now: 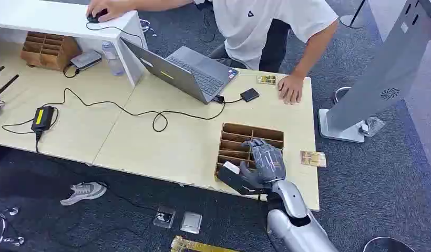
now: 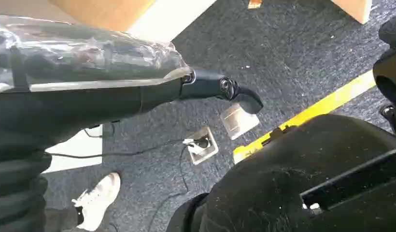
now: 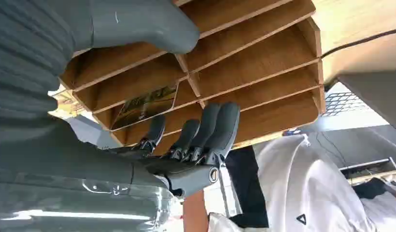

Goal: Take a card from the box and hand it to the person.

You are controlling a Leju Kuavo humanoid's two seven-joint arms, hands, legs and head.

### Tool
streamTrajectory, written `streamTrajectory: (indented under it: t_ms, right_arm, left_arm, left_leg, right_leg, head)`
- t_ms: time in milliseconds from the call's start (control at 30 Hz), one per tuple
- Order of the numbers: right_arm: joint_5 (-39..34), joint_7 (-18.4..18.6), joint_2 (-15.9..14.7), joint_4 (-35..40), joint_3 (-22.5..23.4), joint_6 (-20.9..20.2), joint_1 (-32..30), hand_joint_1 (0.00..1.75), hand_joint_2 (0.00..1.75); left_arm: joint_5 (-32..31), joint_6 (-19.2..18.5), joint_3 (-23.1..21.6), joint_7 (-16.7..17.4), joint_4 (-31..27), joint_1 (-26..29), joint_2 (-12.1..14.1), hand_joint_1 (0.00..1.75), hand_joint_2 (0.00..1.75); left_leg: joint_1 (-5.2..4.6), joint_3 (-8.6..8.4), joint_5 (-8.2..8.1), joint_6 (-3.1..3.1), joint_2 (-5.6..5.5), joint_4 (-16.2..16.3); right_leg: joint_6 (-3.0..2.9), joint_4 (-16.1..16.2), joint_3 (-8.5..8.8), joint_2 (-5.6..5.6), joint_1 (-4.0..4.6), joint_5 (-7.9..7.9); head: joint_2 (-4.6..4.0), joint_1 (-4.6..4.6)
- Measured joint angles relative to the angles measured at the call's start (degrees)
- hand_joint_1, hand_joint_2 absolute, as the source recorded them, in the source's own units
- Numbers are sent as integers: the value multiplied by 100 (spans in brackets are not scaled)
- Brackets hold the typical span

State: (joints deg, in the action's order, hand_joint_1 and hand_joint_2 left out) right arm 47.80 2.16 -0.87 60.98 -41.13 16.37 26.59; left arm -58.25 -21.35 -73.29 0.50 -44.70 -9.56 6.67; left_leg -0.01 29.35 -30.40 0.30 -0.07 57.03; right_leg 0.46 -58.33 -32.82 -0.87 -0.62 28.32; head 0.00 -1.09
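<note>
The slotted wooden box (image 1: 253, 128) lies flat near the table's front right edge. My right hand (image 1: 265, 161) hovers over its near half, fingers spread, with nothing in its grasp. From the right wrist, one gold-printed card (image 3: 145, 104) lies in a compartment of the box (image 3: 263, 63), between the thumb (image 3: 143, 24) and the dark fingers (image 3: 205, 130), which touch nothing. A person in a white T-shirt (image 1: 266, 26) leans over the far side, one hand (image 1: 290, 88) flat on the table. My left hand (image 2: 90, 72) hangs beside my body over the carpet, holding nothing.
Loose cards lie on the table, one (image 1: 313, 158) right of the box and one (image 1: 266, 80) by the person's hand. An open laptop (image 1: 190, 71), a black cable (image 1: 150, 113) and a small black block (image 1: 249, 95) sit behind the box. A grey stand (image 1: 381, 79) rises at the right.
</note>
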Motion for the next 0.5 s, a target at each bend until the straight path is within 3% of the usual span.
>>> streamTrajectory:
  t_ms: [67,333,500]
  right_arm:
    - [4,4,4,-24,2,0,24,70,175]
    - [0,85,-35,-57,57,35,51,73,175]
    - [2,94,-68,-50,103,44,61,72,175]
  left_arm:
    - [4,-9,0,2,2,-1,0,0,175]
    - [-90,44,2,168,0,1,0,0,175]
    - [-90,61,2,48,7,2,0,0,175]
  left_leg:
    - [0,0,0,0,0,0]
    - [0,-3,0,0,1,0]
    - [0,-2,0,0,0,0]
  right_leg:
    - [0,0,0,0,0,0]
    - [0,0,0,1,0,0]
    - [0,1,0,1,0,0]
  head:
    - [0,2]
    - [0,2]
    - [0,0]
